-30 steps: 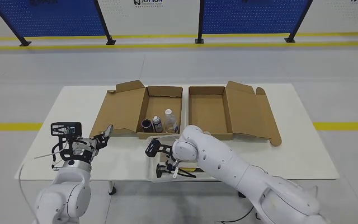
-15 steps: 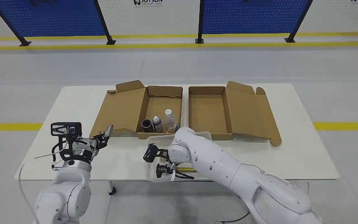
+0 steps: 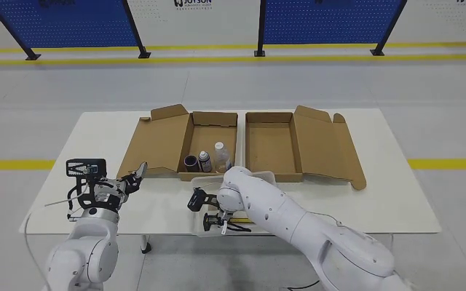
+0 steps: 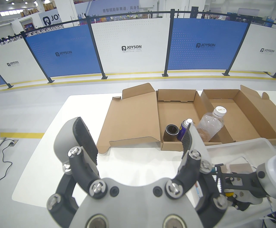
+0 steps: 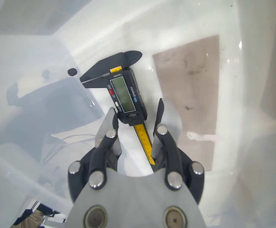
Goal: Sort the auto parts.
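A black digital caliper (image 5: pixel 124 92) with a yellow scale lies on the floor of a white plastic bin (image 5: pixel 194 19). My right gripper (image 5: pixel 137 114) is down inside the bin, open, with its fingers on either side of the caliper's slider end; one fingertip (image 5: pixel 113 116) sits right by its corner. In the top view the right gripper (image 3: pixel 218 220) is in the bin (image 3: pixel 266 175) at the table's front edge. My left gripper (image 4: pixel 137 138) hovers open and empty over the table's front left (image 3: pixel 135 177).
Two open cardboard boxes stand behind the bin. The left box (image 3: pixel 218 137) holds a black cylinder (image 4: pixel 172 131), a spray can (image 4: pixel 184 127) and a clear bottle (image 4: pixel 210 125). The right box (image 3: pixel 273 145) holds nothing. A brown paper patch (image 5: pixel 189 86) lies in the bin.
The right arm has shifted slightly toward the table's front and left, bringing its gripper lower into the bin. The left arm has not moved.
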Controlling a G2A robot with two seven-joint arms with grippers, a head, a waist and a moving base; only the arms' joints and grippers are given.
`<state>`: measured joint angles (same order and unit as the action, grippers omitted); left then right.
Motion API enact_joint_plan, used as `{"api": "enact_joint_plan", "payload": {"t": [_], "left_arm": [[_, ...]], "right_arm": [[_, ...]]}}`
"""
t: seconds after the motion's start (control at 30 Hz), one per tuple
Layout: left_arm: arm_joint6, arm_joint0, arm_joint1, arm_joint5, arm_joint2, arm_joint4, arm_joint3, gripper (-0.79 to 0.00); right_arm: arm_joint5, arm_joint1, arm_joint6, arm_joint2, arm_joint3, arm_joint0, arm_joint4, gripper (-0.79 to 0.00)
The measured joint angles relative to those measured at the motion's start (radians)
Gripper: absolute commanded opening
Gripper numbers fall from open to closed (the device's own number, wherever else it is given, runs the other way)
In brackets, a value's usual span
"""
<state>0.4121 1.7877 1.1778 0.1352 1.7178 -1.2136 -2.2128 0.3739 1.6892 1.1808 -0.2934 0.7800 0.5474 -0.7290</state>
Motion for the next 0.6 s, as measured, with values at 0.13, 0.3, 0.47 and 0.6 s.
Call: {"api": "enact_joint_plan", "payload": {"t": [0.13,0.3,0.47,0.6], "left_arm": [[0.000,0.000,0.000,0.000,0.000,0.000,0.000,0.000],[0.000,0.000,0.000,0.000,0.000,0.000,0.000,0.000],[0.000,0.000,0.000,0.000,0.000,0.000,0.000,0.000],[0.000,0.000,0.000,0.000,0.000,0.000,0.000,0.000]], "right_arm": [[0.010,0.015,-0.007,0.003,-0.027,-0.002,-0.003,-0.428],[0.025,0.032,-0.013,0.004,-0.059,-0.005,-0.002,-0.585],[0.025,0.044,-0.026,-0.005,-0.075,-0.015,-0.002,-0.785],[0.020,0.042,-0.047,-0.022,-0.068,-0.021,-0.001,-0.785]]}}
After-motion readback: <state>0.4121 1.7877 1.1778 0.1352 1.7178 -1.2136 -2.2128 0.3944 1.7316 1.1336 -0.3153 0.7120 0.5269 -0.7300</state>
